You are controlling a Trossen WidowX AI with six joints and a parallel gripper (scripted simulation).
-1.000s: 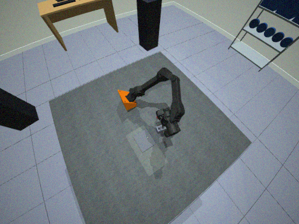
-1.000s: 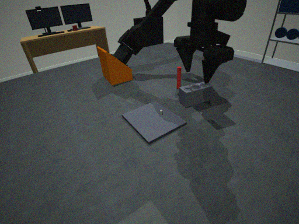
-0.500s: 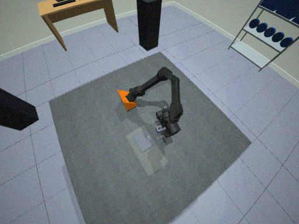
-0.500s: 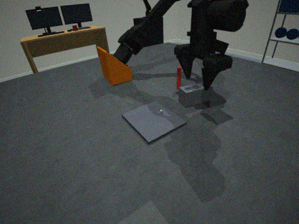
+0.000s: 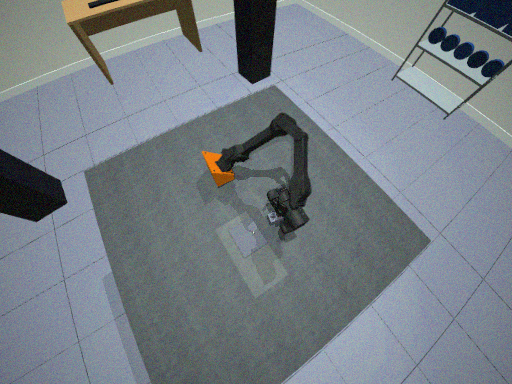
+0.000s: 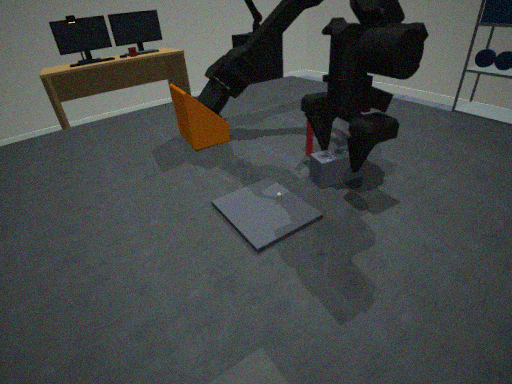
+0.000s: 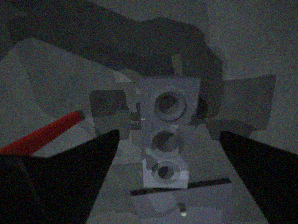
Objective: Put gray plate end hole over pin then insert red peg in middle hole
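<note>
The gray plate (image 5: 273,217) (image 6: 327,172) (image 7: 187,85) is a block with three holes in its top, standing on the floor beside the base. My gripper (image 6: 340,159) (image 7: 168,134) is open and empty, pointing down, its fingertips close above the plate, one toward each side of it. The base (image 5: 244,239) (image 6: 250,215) (image 7: 212,197) is a flat gray slab, and its short pale pin (image 5: 253,232) (image 6: 279,196) (image 7: 183,213) stands up bare. The red peg (image 6: 309,137) (image 7: 45,132) stands upright behind the plate, partly hidden by a finger in the exterior view; the arm hides it in the top view.
The orange arm mount (image 5: 218,172) (image 6: 197,125) stands behind and left of the base. A pale rectangle (image 5: 257,288) is marked on the gray mat (image 5: 165,280) around and beyond the base. A desk (image 6: 120,75), black pillars and a shelf stand farther off.
</note>
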